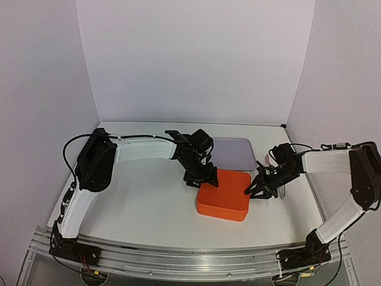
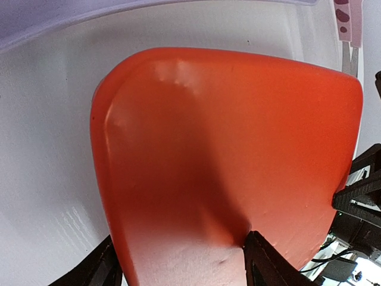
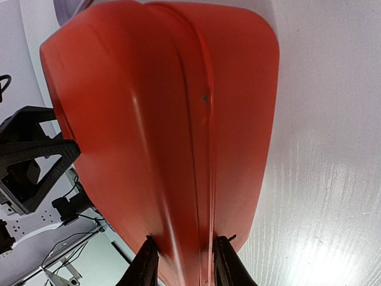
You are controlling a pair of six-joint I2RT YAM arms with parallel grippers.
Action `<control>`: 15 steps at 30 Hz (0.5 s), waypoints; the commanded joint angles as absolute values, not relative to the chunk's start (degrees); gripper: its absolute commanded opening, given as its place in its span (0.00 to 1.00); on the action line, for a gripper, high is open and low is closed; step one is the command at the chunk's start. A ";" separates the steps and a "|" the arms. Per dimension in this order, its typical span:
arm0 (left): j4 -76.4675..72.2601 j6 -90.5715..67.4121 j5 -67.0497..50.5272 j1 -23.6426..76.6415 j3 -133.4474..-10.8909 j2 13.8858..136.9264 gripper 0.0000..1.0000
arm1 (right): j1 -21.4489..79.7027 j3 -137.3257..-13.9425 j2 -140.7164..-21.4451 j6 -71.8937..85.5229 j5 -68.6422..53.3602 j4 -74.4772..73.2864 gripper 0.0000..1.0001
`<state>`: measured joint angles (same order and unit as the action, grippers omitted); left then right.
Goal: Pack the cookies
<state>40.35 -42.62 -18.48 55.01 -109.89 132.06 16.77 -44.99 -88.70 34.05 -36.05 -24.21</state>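
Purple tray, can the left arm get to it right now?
Probably yes. The tray lies just behind the left gripper with nothing between, but that gripper seems clamped on the box, so it must let go first.

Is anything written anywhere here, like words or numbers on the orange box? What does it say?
No words or numbers can be read in any view.
Orange box: plain, no writing shows.
Purple tray: plain, no writing shows.
Pink strip with dark spots: too blurred to tell whether it carries any letters.
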 commanded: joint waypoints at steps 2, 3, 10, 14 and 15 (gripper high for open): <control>42.57 -40.64 -21.13 58.83 -114.14 135.90 0.66 | 21.38 -43.95 -91.57 35.34 -29.31 -27.92 0.31; 43.12 -40.60 -20.69 58.85 -113.90 135.87 0.66 | 21.84 -44.07 -91.91 35.59 -28.71 -28.34 0.32; 42.71 -40.53 -20.67 59.69 -113.28 135.91 0.66 | 26.09 -44.28 -93.15 38.43 -26.43 -28.77 0.36; 44.11 -39.84 -20.57 60.28 -116.53 137.11 0.66 | 26.11 -44.90 -92.97 39.24 -25.41 -28.77 0.38; 44.06 -39.82 -20.43 60.29 -116.57 136.90 0.66 | 26.14 -45.28 -92.85 39.57 -25.61 -28.74 0.38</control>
<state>45.94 -40.40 -17.05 55.34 -114.11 133.58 22.93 -46.57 -88.77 37.92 -31.42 -26.95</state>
